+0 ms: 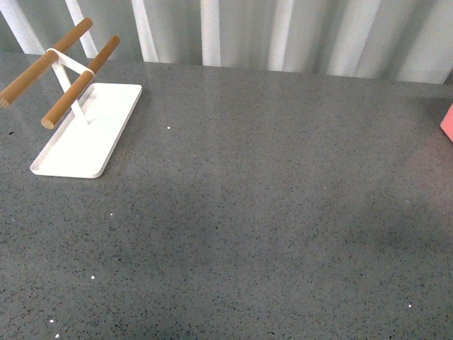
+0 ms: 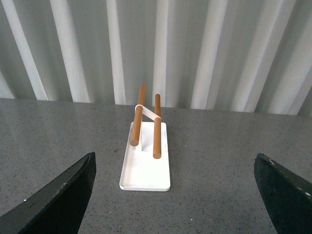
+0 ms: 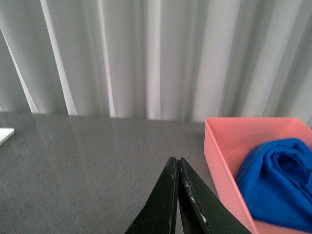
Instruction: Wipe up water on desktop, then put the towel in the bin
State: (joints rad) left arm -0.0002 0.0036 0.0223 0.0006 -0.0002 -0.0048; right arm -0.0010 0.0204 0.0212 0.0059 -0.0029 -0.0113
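The desktop [image 1: 269, 212] is a broad dark grey speckled surface, and from the front neither arm is in view over it. At its far left stands a white tray [image 1: 106, 149] carrying two wooden rods [image 1: 78, 83] on a white bracket, both rods slanting up and away from the tray's base. Behind the desktop hangs a pale pleated curtain [image 1: 283, 32]. At the right edge of the front view only a small corner of the salmon-pink bin [image 1: 447, 122] shows. The right wrist view shows the bin's wall and interior more fully: the towel [image 3: 278, 180], bright blue and bunched into folds, lies inside the bin, against its floor and near wall. The right gripper [image 3: 178, 183] sits just beside the bin's near corner, its two dark fingers pressed together with nothing between them. The left gripper [image 2: 175, 195] faces the tray and rods, its fingers [image 2: 58, 195] spread wide apart and empty. A faint darker patch on the desktop's middle may be shadow or dampness; the front view does not settle which.
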